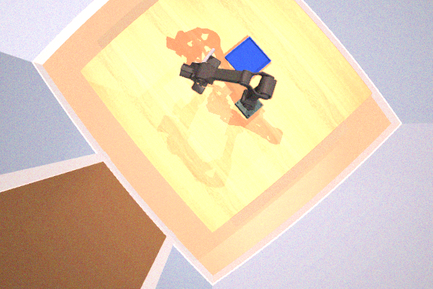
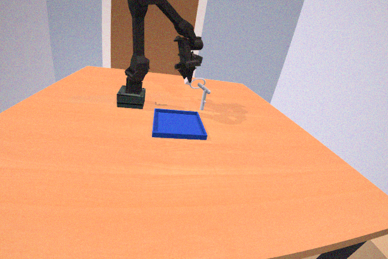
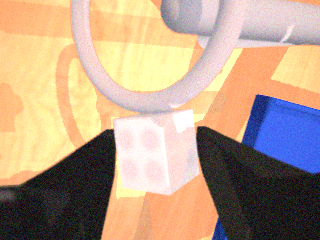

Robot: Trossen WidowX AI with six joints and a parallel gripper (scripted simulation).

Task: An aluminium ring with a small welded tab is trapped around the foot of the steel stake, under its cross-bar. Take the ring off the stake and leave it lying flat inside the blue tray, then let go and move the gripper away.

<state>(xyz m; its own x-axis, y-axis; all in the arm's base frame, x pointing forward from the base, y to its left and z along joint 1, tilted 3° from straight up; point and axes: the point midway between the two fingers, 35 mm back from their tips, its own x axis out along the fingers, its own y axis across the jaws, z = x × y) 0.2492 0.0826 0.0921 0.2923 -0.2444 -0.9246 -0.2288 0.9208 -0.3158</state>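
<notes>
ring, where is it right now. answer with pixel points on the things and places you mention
In the exterior view the ring (image 2: 205, 84) (image 3: 90, 52) is up beside the stake's cross-bar (image 2: 204, 88) (image 3: 265, 20), right of and above the blue tray (image 2: 179, 137) (image 3: 256, 117); its pale tab (image 2: 186, 81) (image 3: 142, 155) sits between the tool's fingers.

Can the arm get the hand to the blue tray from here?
Probably yes: the tray sits near the stake, but the ring overlaps the cross-bar, which might snag.
</notes>
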